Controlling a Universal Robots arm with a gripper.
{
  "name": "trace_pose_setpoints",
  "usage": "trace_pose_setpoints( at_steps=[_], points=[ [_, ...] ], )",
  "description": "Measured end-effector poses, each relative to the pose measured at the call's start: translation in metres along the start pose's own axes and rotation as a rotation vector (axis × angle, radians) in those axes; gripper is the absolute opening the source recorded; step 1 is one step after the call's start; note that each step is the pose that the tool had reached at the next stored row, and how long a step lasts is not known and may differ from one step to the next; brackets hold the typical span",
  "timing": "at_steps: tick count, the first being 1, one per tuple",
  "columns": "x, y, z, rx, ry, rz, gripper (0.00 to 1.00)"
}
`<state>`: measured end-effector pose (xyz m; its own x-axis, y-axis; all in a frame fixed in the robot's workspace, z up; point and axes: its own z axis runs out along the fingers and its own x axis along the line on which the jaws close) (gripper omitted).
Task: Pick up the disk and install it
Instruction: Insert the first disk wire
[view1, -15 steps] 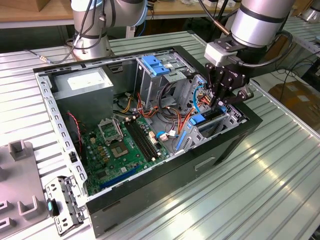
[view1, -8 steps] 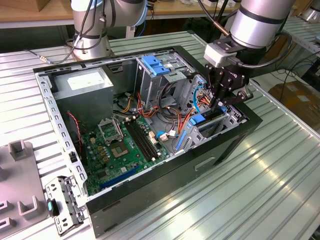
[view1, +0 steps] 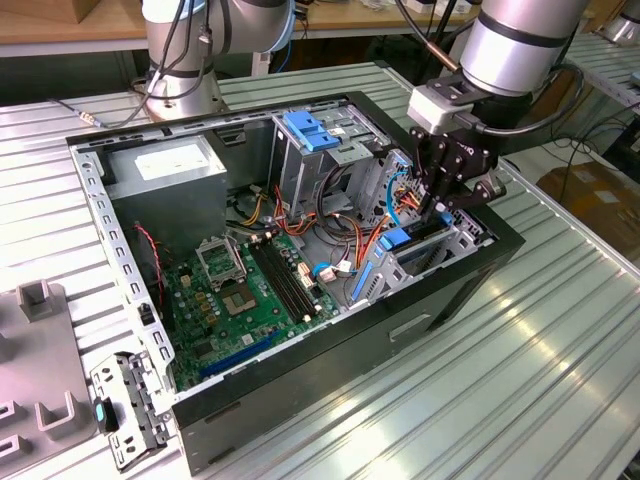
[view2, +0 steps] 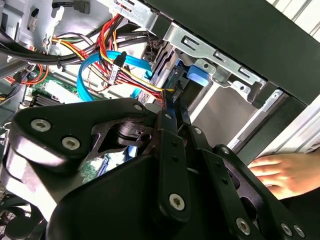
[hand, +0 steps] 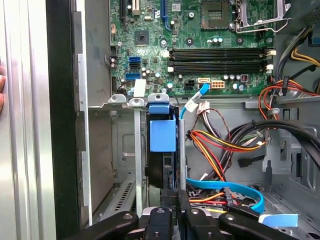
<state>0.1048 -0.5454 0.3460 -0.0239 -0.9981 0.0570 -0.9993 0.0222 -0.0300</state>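
Nearest in the exterior view, on the ribbed metal table (view1: 560, 340), a grey plastic fixture (view1: 40, 370) sits at the exterior view's left, and a small metal bracket with a teal tab (view1: 120, 410) lies beside the near corner of the open computer case (view1: 400, 330). Inside the case the green motherboard (view1: 250, 290) lies flat. Behind it are the grey power supply (view1: 165, 170) and a tall metal cage topped by a squarish blue latch (view1: 310, 132).

Red, orange and yellow wire bundles (view1: 345, 225) and thin blue cables (view2: 100, 62) crowd the space between the motherboard and the drive bay (view1: 450, 245) at the case's right end as the exterior view shows it. They run just beside the bay's opening.

The disk (hand: 163, 135) stands on edge in that bay between its thin metal walls, its bright-blue carrier end up.

The gripper (view1: 440, 205) points down into the bay from a nearly vertical wrist. Its black fingers (hand: 172, 197) are pressed close together at the disk's edge; whether they actually pinch it cannot be told. The silver arm (view1: 520, 40) rises toward the far right.

In the second wrist view a person's hand (view2: 280, 172) rests just outside the case's black wall.
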Motion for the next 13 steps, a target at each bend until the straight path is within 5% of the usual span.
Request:
trace_pose_setpoints(
  at_steps=[10, 13],
  points=[
    [-0.0003, 0.0002, 0.0061, -0.0004, -0.0002, 0.000, 0.17],
    [0.0000, 0.0000, 0.0007, 0.0011, -0.0017, 0.000, 0.18]
  ],
)
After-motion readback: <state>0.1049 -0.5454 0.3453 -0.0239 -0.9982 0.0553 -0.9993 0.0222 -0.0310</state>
